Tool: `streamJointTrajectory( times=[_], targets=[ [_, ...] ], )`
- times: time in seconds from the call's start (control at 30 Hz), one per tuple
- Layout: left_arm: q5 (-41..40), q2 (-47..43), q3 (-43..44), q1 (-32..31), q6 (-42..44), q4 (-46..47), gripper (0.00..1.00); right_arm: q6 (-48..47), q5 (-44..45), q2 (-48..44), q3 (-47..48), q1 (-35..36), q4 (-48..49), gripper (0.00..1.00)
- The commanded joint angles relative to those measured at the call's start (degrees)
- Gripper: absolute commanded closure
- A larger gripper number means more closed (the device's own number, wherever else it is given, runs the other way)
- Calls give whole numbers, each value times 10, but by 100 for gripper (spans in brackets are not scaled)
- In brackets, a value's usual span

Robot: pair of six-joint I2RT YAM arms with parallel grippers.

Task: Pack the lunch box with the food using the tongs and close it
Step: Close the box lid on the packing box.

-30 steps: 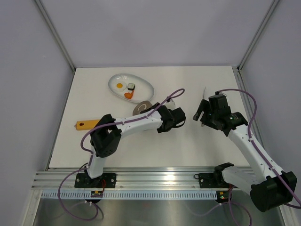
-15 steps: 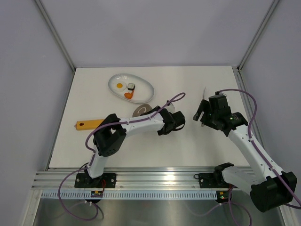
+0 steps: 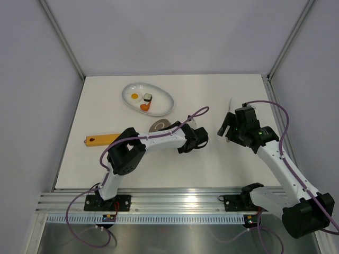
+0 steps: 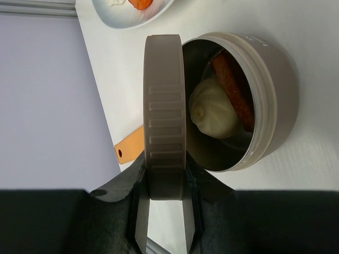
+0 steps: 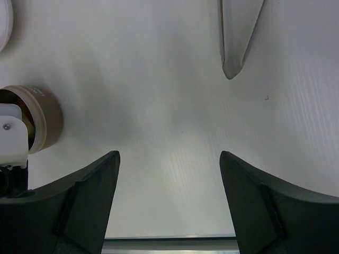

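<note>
Lunch box (image 4: 275, 69) rests on white table (image 3: 212, 95) between pale, seemingly aluminium-framed walls (image 3: 175, 32)

The lunch box (image 4: 267, 100) has a matt beige outer wall and a polished, reflective steel interior. At its opening, the lid (image 4: 165, 116) looks like matt plastic with a ribbed edge. Inside the lunch box, the bun (image 4: 212, 111) is smooth and faintly glossy; the sausage (image 4: 233, 87) is rough. The table (image 4: 307, 174) beneath it is matt white.

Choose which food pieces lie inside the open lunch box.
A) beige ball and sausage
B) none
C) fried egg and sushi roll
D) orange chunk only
A: the left wrist view shows the beige ball and the reddish-brown sausage inside the lunch box.
</note>
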Motion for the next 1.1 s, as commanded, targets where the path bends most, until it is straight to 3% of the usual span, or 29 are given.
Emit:
streamJointTrajectory(
  times=[0.0,0.37,0.5,0.77,0.83,1.07],
  targets=[
    [-20,4,0,-3,-8,11,80,6,6,-13,0,-1,13,17],
    [-14,-1,3,-3,-14,3,40,5,6,-16,1,-1,12,17],
    [-7,-6,2,-3,-13,2,34,5,6,-21,2,-1,9,17],
    [48,-27,4,-3,9,3,6,7,10,-25,8,-1,3,17],
    [64,-35,4,-3,16,7,1,9,13,-25,8,-1,2,17],
    [135,-46,5,-2,34,17,1,10,12,-31,10,-1,-1,17]
  ],
)
